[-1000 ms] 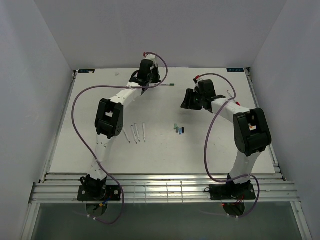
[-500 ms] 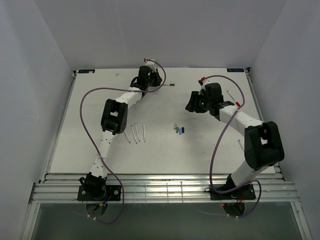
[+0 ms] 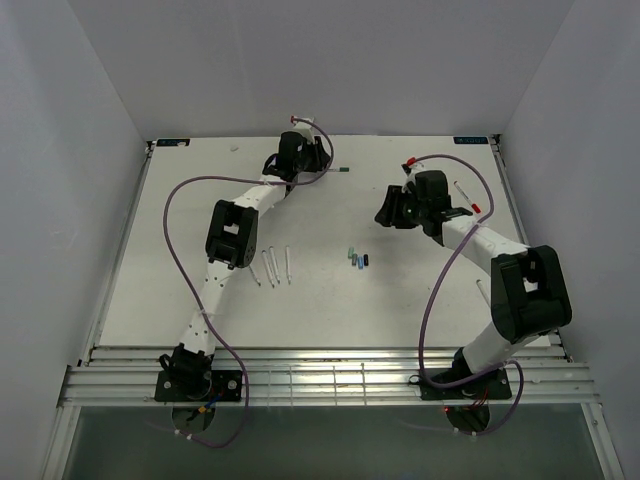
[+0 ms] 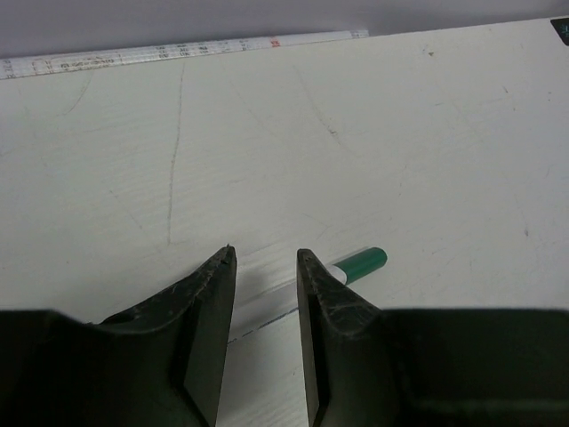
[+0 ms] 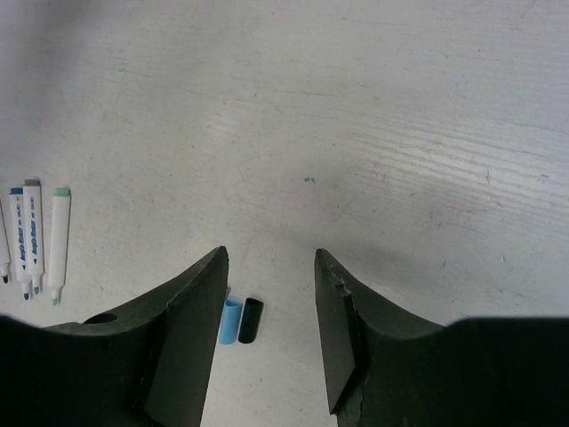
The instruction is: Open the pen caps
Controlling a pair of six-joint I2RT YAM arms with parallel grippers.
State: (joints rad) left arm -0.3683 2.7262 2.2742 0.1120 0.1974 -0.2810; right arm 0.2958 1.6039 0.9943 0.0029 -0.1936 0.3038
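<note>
Caps [image 3: 357, 260] lie loose on the table [image 3: 330, 310], near four white pens [image 3: 272, 266].

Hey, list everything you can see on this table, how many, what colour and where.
uncapped pens: four, white, side by side left of centre.
loose caps: about four, green, blue and black, clustered at centre.
green-capped pen: one, white barrel, far side, left of middle.
red-tipped pen: one, white, far right; too small for detail.
table: one, white.
left claw: one, black, open over the green-capped pen.
right claw: one, black, open, empty, above the loose caps.
</note>
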